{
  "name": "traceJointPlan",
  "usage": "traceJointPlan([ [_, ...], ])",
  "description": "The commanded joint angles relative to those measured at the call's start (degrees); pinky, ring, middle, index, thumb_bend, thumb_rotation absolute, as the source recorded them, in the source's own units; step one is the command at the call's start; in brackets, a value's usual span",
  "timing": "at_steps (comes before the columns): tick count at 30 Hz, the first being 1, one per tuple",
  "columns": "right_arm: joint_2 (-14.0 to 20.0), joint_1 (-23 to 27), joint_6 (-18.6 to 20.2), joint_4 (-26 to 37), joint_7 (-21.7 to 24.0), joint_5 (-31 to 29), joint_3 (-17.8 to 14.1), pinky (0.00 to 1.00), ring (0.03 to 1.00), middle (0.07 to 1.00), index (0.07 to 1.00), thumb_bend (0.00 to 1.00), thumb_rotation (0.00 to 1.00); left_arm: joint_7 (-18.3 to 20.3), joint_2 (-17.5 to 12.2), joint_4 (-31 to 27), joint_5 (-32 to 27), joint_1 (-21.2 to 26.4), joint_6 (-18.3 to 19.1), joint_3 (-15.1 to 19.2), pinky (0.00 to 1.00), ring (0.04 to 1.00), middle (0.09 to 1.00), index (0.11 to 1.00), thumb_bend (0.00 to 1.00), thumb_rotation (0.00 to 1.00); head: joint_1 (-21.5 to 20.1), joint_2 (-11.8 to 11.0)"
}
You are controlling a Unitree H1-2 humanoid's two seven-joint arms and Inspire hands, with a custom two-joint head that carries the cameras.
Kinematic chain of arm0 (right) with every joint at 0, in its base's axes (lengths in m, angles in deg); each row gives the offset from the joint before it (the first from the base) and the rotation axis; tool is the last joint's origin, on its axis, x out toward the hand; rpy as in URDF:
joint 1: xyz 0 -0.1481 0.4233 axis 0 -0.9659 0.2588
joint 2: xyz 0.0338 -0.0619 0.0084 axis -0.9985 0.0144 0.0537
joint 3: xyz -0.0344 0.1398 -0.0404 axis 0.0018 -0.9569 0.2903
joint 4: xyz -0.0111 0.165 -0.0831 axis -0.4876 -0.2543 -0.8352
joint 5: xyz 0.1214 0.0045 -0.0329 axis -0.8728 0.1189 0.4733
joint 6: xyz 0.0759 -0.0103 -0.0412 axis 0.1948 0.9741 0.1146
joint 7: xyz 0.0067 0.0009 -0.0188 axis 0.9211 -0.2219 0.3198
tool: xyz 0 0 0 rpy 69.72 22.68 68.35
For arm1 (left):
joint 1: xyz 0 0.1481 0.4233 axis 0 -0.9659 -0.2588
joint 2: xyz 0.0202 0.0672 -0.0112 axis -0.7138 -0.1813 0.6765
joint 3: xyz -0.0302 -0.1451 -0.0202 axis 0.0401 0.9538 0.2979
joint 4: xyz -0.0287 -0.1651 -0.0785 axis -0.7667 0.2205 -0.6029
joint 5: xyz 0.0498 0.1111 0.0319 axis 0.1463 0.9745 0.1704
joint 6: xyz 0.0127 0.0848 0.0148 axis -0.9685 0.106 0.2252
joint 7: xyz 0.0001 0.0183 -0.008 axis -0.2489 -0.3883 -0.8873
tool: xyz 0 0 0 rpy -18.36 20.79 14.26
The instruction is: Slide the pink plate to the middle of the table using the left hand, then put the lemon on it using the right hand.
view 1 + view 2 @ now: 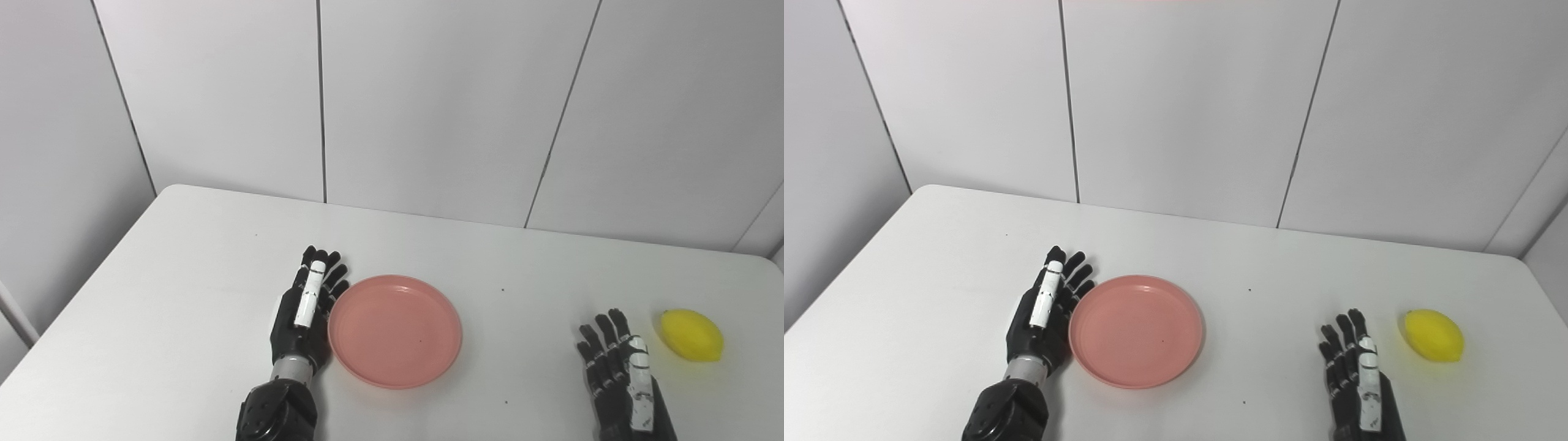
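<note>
Left hand [304, 318], left eye view: fingers straight, holding nothing, edge-on against the left rim of the pink plate [395, 331], mid-table. Right hand [618, 367]: fingers spread, empty, near right.

Right eye view: lemon [1434, 335] lies on the white table [937, 294], just right of the right hand, apart from it.

Plate [395, 361]: looked like smooth pink plastic, slight sheen.
Table [184, 263]: was matt white.
Lemon [692, 335]: was glossy yellow.
</note>
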Motion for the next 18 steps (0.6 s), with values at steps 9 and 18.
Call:
traceJointPlan([
  [9,-1.96,-2.50,0.85,-1.10,-0.44,0.48,1.19,0.99,0.937,0.968,0.976,0.68,0.84,0.30,3.67,-0.89,-1.00,-0.41,-2.19,-1.68,0.97,0.909,0.894,0.974,0.55,0.63,-1.34,1.11],
  [18,-2.12,-2.60,1.02,-0.31,-1.22,1.92,1.80,0.97,0.930,0.963,0.972,0.69,0.85,0.17,4.94,0.00,-0.60,-0.84,-4.36,-3.04,1.00,0.935,0.924,1.000,0.52,0.63,-2.87,2.25],
])
